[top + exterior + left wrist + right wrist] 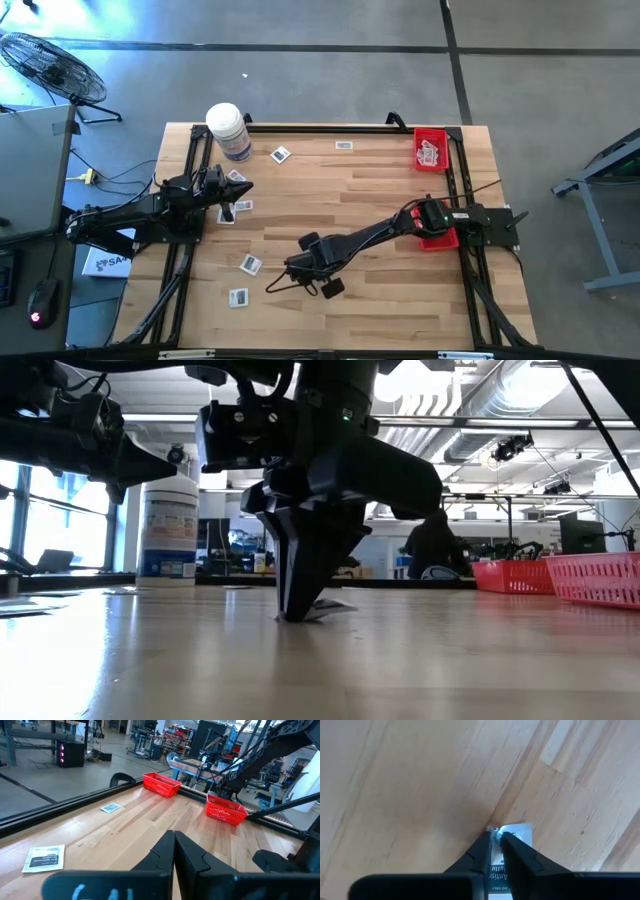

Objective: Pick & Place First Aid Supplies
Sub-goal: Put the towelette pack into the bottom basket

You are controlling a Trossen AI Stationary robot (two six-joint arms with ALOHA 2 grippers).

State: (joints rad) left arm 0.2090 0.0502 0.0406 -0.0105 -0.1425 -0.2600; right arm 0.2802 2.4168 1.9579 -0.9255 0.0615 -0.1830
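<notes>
Small white packets lie flat on the wooden table: by the jar [280, 154], at the far edge [344, 145], under the left gripper [235, 207] and two toward the near left [250, 264], [238, 296]. My right gripper [496, 834] stands near the table's middle [298, 268], pointing down, shut on another packet [517, 836]. In the low view its fingers [300, 600] reach the tabletop beside that packet [328, 606]. My left gripper [174, 840] hovers at the left side [243, 187], shut and holding nothing. More packets fill the far red bin [432, 150]. My right gripper pinches the packet between its two fingertips at a corner of its edge [495, 830], coming from above and pointing down. The packet stays on the table, with its free side [335, 604] slightly raised off the wood.
A big white jar [228, 130] with a bluish label stands at the far left. A second red bin [440, 236] sits under the right arm. Black frame rails run along the table's left and right sides. Bare wood lies between the two arms.
</notes>
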